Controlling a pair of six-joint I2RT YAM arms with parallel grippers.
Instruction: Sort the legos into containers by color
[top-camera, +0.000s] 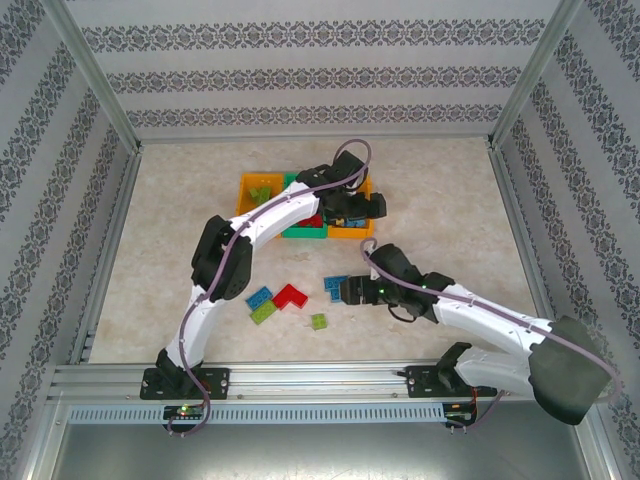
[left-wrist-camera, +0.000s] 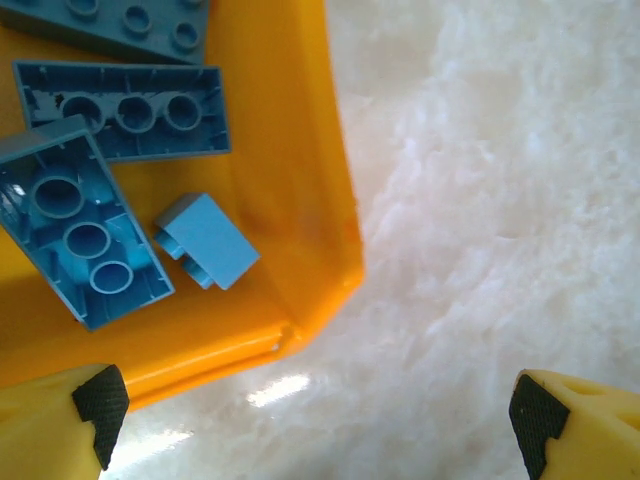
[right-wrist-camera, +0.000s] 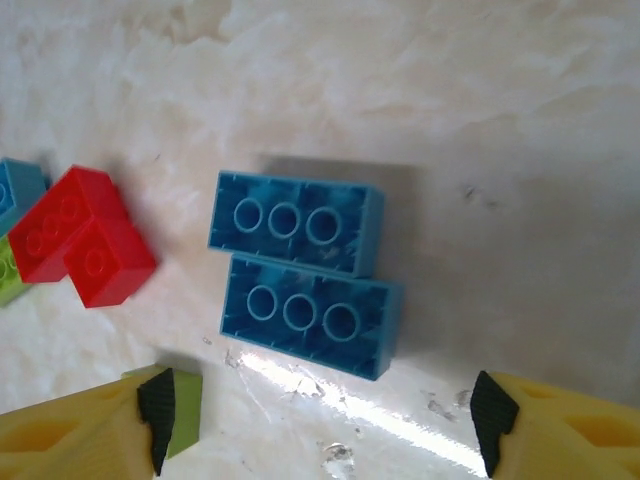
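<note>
The containers stand in a row at the back of the table: an orange bin, a green one, then another orange one. Several blue legos lie in that right bin. My left gripper hangs open and empty over its near corner. My right gripper is open just above the table. Two blue legos lie hollow side up, side by side, just beyond its fingertips. A red lego lies to their left, and a lime green lego sits by the left finger.
More loose legos lie on the table left of the right gripper: a blue one, a red one and two green ones. Patterned walls and a metal frame enclose the table. The left arm reaches across the bins.
</note>
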